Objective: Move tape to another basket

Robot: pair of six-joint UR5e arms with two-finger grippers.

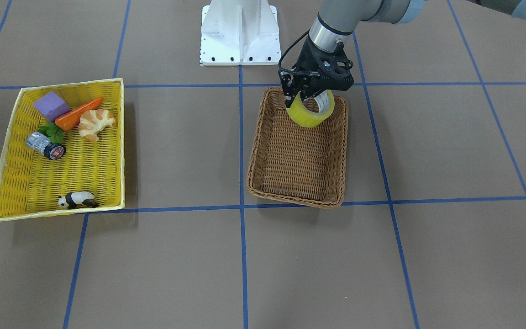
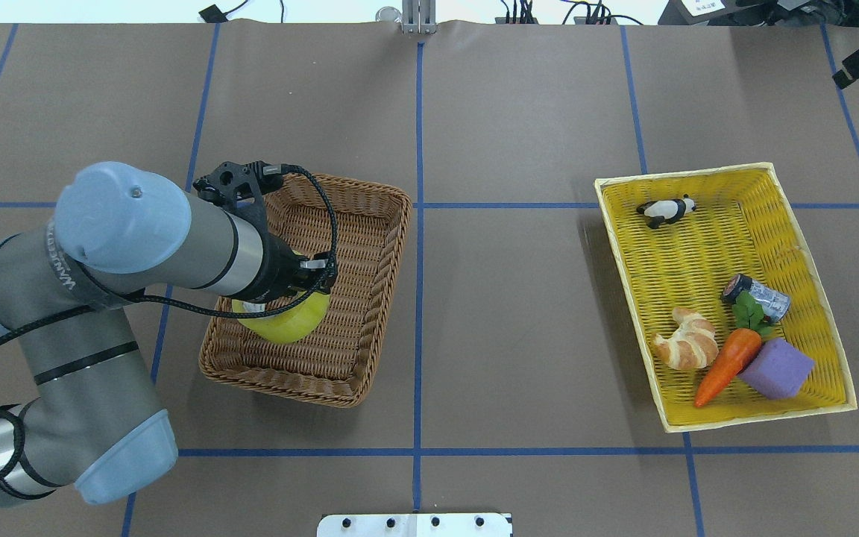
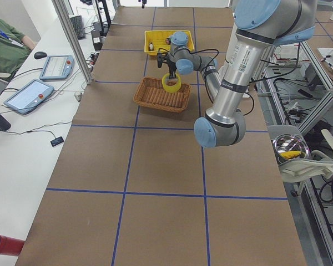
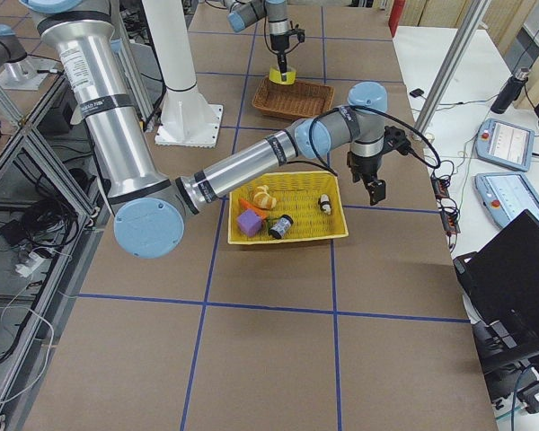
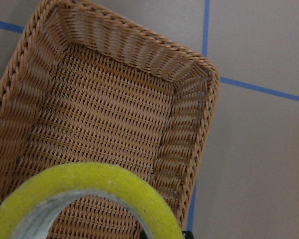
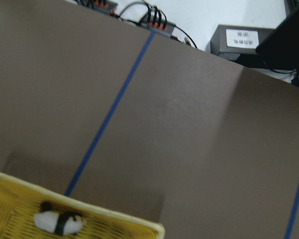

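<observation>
The tape (image 1: 306,116), a wide yellow roll with a white printed core, hangs tilted in my left gripper (image 1: 308,98), which is shut on its rim. It is held above the end of the brown wicker basket (image 1: 297,198) nearest the robot base. In the overhead view the tape (image 2: 288,322) shows under the left gripper (image 2: 303,287), over the basket (image 2: 347,194). The left wrist view shows the roll (image 5: 89,184) above the basket floor (image 5: 104,109), which holds nothing. My right gripper (image 4: 375,184) hovers beyond the yellow tray; it is open.
The yellow woven tray (image 1: 62,84) on the robot's right holds a purple block (image 1: 51,105), a carrot (image 1: 78,114), a croissant (image 1: 95,123), a small jar (image 1: 45,145) and a panda figure (image 1: 78,199). The robot base (image 1: 240,32) stands behind the basket.
</observation>
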